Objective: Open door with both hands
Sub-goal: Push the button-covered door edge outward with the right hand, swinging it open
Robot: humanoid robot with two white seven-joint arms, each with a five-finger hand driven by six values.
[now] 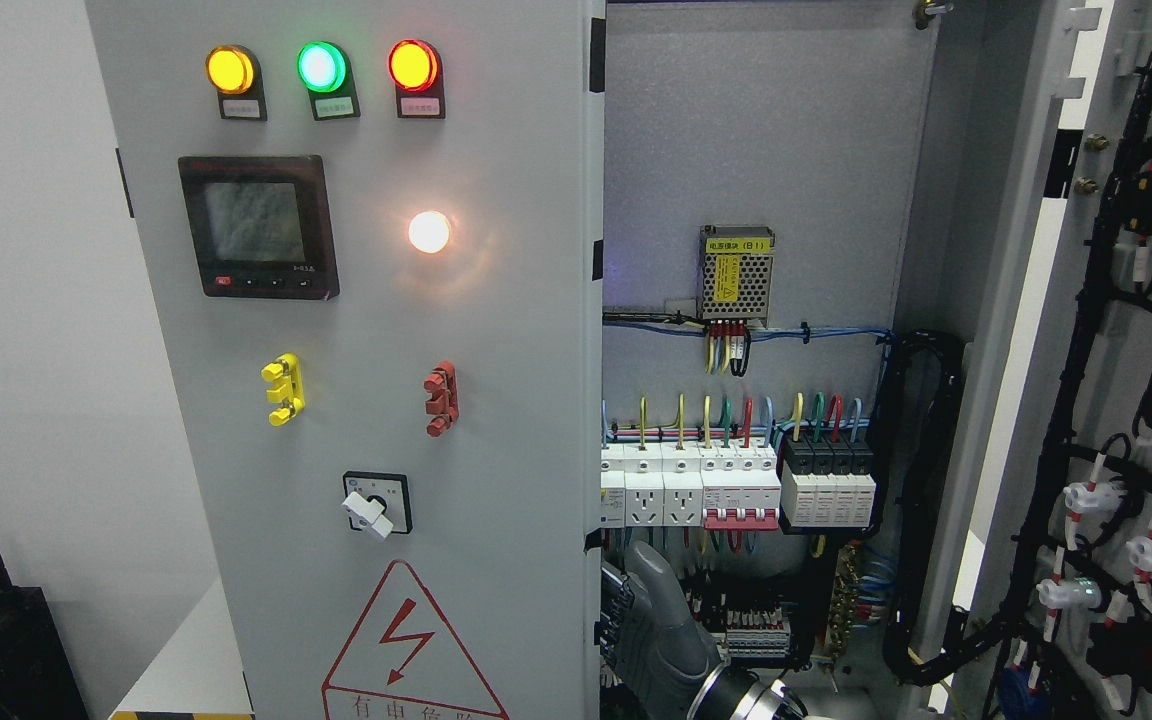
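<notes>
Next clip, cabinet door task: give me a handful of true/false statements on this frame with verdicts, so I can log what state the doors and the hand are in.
1. The right-hand cabinet door stands swung open, its wired inner face showing. True.
2. The three indicator lamps on the left door read, left to right, red, green, yellow. False: yellow, green, red.
3. A robot hand is at the left door's free edge, low in the picture. True.
4. The rotary switch sits above the meter display. False: it sits below it.
5. The left door bears a lightning warning triangle. True.
</notes>
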